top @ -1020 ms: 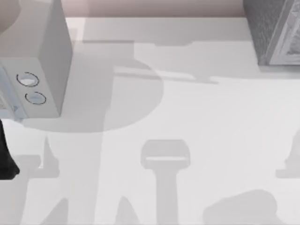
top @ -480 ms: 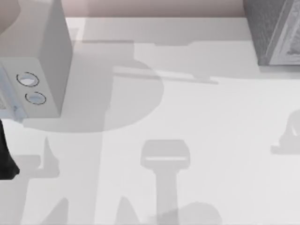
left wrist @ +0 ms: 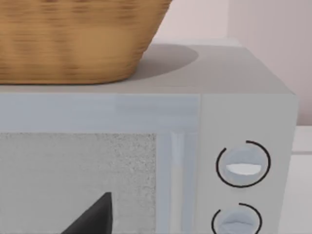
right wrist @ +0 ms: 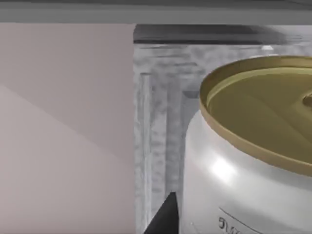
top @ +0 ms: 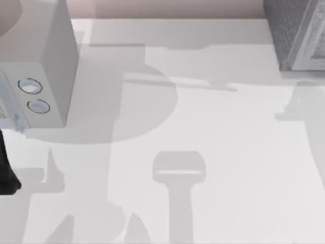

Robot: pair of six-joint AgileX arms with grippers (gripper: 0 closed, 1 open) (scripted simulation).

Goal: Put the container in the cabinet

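My right gripper (right wrist: 263, 204) is up by the cabinet (right wrist: 161, 122). It is clamped on the container (right wrist: 253, 122). One dark finger (right wrist: 163, 219) presses on the can's white side. The can stands upright with its round gold top facing up. It is just in front of the cabinet's light, speckled front panel. I cannot tell if the two touch.

From above, the cabinet (top: 297, 35) sits at the far right corner of the white table (top: 228, 152).

My left gripper (left wrist: 92, 219) is at the left side of the table, facing the pale grey box (left wrist: 243, 97) with two round knobs (left wrist: 243, 164). I cannot tell if it is open or closed. A brown woven basket (left wrist: 73, 44) sits on top of that box. From above, a dark bit of my left arm (top: 6, 168) is at the left edge, near the box.
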